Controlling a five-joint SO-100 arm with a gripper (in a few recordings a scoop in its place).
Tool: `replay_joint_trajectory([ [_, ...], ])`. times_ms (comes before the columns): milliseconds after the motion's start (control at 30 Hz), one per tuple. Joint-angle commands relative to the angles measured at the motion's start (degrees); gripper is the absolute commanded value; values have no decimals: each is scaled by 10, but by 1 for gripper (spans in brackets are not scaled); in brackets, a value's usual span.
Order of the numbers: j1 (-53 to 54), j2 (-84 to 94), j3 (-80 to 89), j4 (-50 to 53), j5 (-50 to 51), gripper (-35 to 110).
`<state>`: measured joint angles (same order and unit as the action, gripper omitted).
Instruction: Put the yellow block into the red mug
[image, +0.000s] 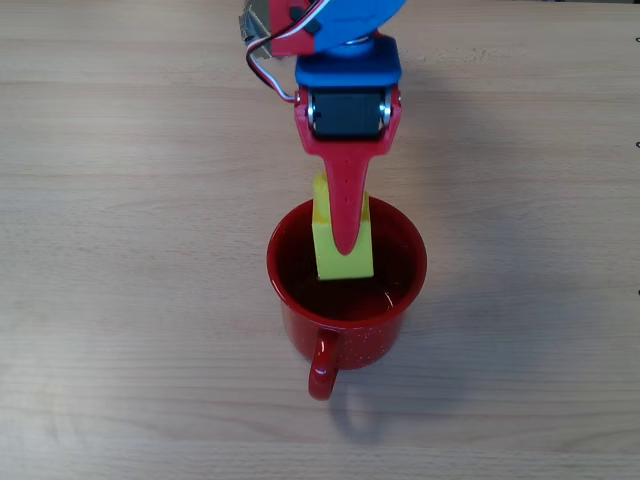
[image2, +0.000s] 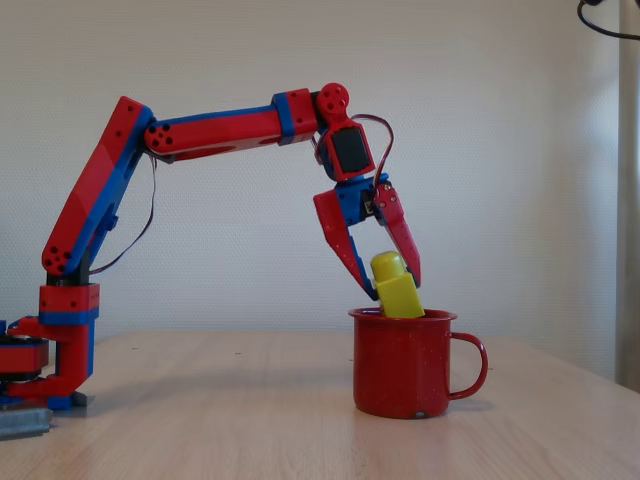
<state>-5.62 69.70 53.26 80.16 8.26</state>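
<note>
1 yellow block (image2: 396, 287) pinched in tool (image2: 392, 288), above red mug (image2: 404, 364).

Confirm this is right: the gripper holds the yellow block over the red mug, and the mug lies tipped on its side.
Not quite. The red mug stands upright on the table, as the fixed view shows. The rest holds: the gripper holds the yellow block over it.

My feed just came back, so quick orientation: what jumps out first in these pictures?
The red and blue arm's claw holds the yellow block tilted, right over the red mug's mouth in the fixed view. In the overhead view the block sits inside the mug's rim, handle pointing toward the picture's bottom, on a light wooden table.
</note>
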Motion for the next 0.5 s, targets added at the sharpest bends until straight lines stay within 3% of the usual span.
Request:
replay_joint_trajectory([
  [0,-11,30,-47,-11,9,0],
  [133,-11,27,-47,-17,3,0],
  [467,-11,24,-41,-25,-11,22],
])
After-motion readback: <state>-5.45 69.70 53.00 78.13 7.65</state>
